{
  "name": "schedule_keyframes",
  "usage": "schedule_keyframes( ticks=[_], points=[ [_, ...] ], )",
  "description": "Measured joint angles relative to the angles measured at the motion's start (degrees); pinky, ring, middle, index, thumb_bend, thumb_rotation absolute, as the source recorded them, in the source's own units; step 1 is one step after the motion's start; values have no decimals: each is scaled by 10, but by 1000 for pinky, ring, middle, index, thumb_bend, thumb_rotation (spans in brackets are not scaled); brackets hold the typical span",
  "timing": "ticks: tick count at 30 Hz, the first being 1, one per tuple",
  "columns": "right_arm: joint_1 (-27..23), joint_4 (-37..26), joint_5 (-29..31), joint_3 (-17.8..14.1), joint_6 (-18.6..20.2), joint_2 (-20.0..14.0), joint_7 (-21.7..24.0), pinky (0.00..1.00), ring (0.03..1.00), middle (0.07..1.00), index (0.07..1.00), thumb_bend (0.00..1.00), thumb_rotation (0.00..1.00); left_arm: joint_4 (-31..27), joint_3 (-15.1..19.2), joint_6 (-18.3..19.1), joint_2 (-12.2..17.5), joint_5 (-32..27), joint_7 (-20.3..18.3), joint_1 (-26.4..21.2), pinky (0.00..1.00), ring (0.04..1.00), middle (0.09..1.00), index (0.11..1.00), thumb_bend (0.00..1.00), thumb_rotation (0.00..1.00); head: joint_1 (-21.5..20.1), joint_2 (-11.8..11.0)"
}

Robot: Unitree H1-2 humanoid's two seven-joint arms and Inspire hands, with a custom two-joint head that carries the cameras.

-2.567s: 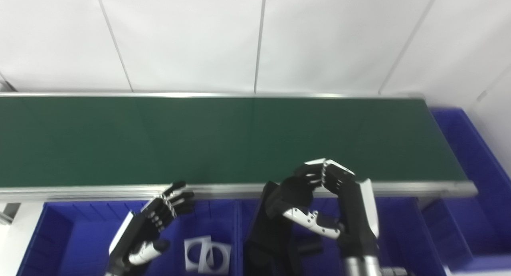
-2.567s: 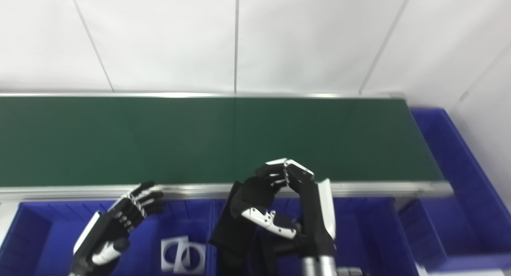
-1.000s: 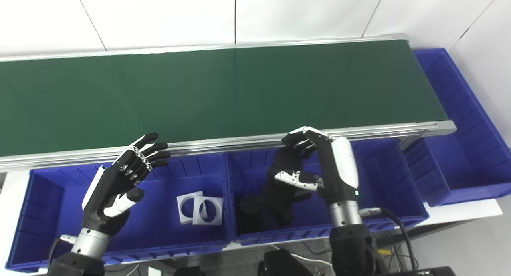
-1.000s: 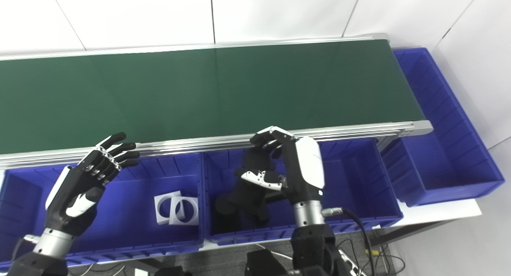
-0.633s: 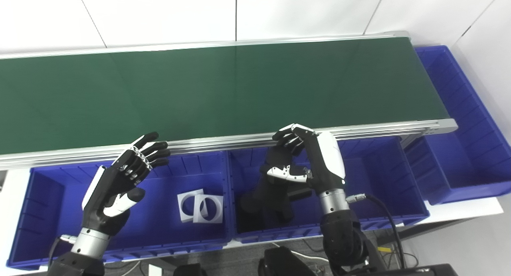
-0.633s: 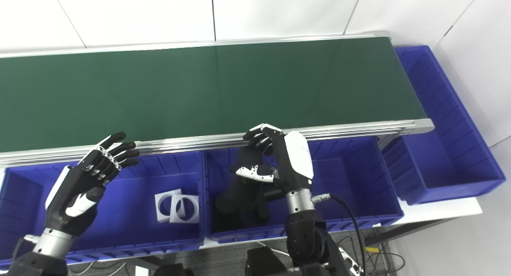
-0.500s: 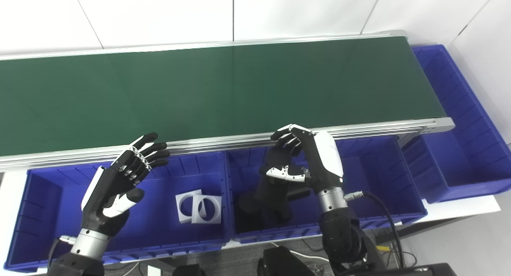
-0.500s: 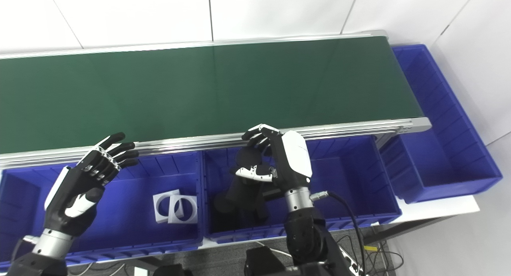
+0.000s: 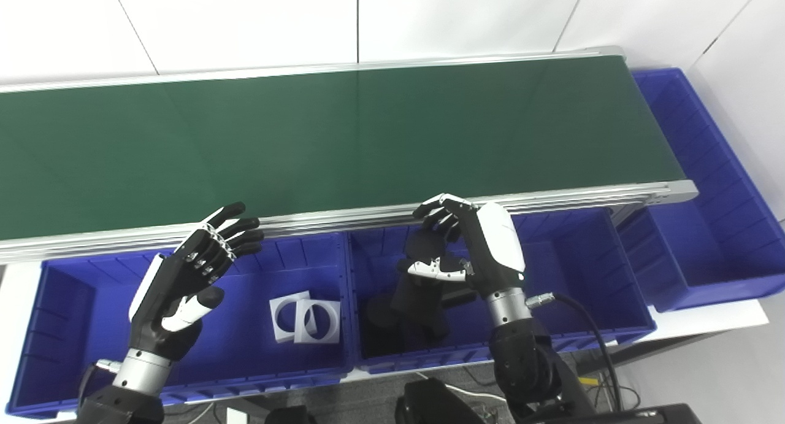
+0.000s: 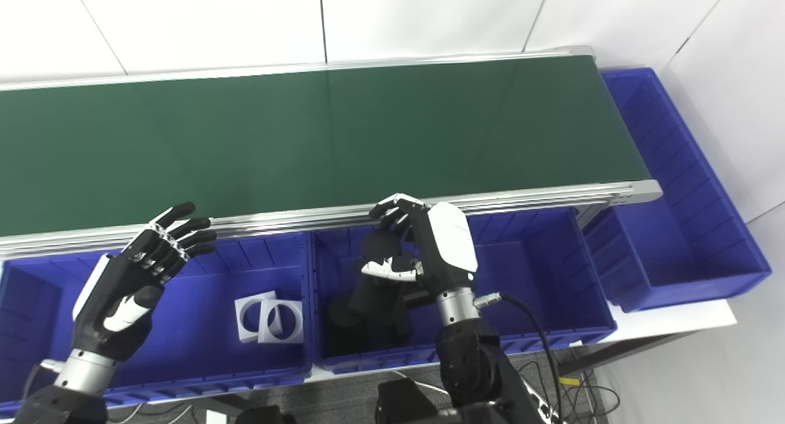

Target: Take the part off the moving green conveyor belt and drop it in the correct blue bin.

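The green conveyor belt (image 9: 306, 142) carries no part. My right hand (image 9: 475, 246) is just in front of the belt's near rail, over the middle blue bin (image 9: 582, 270). Its fingers and thumb are curled on a black part (image 9: 422, 287), which hangs down into that bin. Other black parts (image 9: 380, 318) lie on the bin floor right under it, and where one ends and the other begins is hard to tell. My left hand (image 9: 187, 270) is open and empty, held above the left blue bin (image 9: 73, 326).
Two white square parts with round holes (image 9: 305, 318) lie in the left bin. A third blue bin (image 9: 705, 240) stands at the belt's right end. A white wall runs behind the belt. Cables hang below the bins.
The camera has tilted down since the earliest frames. My right hand has brought the black part from the belt's edge down over the middle bin and a little left. My left hand has stayed put.
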Motion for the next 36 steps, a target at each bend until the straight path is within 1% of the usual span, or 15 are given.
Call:
schedule_keyframes(
  ticks=[2, 3, 4, 5, 7, 9, 11, 17, 21, 28, 29, 30, 31, 33, 36],
  points=[
    [4, -3, 5, 1, 0, -1, 1, 370, 447, 478, 530, 512, 2, 0, 0, 0, -2, 0, 0, 0, 748, 762, 794, 849, 946, 564, 0, 0],
    [7, -7, 2, 2, 2, -3, 4, 448, 518, 546, 513, 518, 77, 0, -1, 0, -2, 0, 0, 0, 750, 764, 796, 850, 944, 562, 2, -1],
    [11, -17, -7, 4, 4, -6, 9, 541, 617, 643, 606, 754, 248, 1, -2, 0, -3, 0, 0, 0, 749, 766, 797, 851, 945, 561, 2, -2],
    [15, -28, -13, 8, 6, -10, 18, 595, 672, 700, 661, 847, 323, 1, -2, 0, -3, 0, 0, 0, 749, 767, 797, 851, 943, 560, 2, -2],
    [21, -51, -21, 15, 13, -16, 40, 688, 755, 793, 759, 940, 424, 1, -3, 0, -3, 0, 0, 0, 752, 771, 801, 855, 940, 559, 3, -4],
    [23, -63, -29, 18, 21, -21, 59, 713, 786, 838, 827, 954, 483, 1, -3, 0, -3, 0, 0, -1, 752, 771, 801, 854, 940, 561, 4, -4],
    [25, -69, -33, 20, 33, -21, 75, 729, 797, 848, 861, 958, 505, 1, -4, -1, -3, 0, 0, -1, 749, 767, 798, 853, 941, 565, 5, -4],
    [34, -83, -34, 21, 37, -21, 89, 735, 794, 847, 883, 994, 529, 3, -5, -4, -3, 2, 0, -1, 746, 766, 798, 856, 930, 567, 6, -6],
    [34, -83, -29, 20, 37, -21, 90, 736, 795, 850, 892, 1000, 603, 5, -5, -13, -3, 1, 0, -1, 745, 768, 796, 855, 932, 566, 10, -9],
    [36, -83, -1, 19, 36, -17, 87, 684, 765, 824, 863, 1000, 624, 7, -8, -16, -4, 8, 0, 0, 749, 778, 804, 857, 940, 571, 24, -18],
    [38, -83, 5, 20, 35, -15, 83, 653, 737, 809, 837, 899, 678, 8, -9, -17, -4, 9, 0, 0, 748, 777, 807, 860, 934, 573, 32, -24],
    [40, -83, 11, 20, 34, -11, 79, 646, 736, 807, 818, 786, 782, 11, -10, -19, -5, 9, 0, 0, 746, 774, 807, 861, 933, 574, 33, -24],
    [43, -83, 21, 21, 34, -6, 77, 646, 738, 807, 816, 768, 801, 14, -10, -21, -5, 10, 0, 0, 745, 773, 807, 861, 933, 574, 33, -24],
    [51, -89, 53, 26, 34, 5, 81, 658, 747, 809, 814, 668, 943, 21, -12, -25, -7, 14, 0, 0, 748, 774, 809, 863, 930, 572, 51, -34],
    [66, -112, 112, 33, 34, 22, 100, 694, 766, 819, 841, 636, 995, 25, -16, -28, -13, 18, 0, 2, 749, 776, 810, 865, 929, 566, 61, -40]
  ],
)
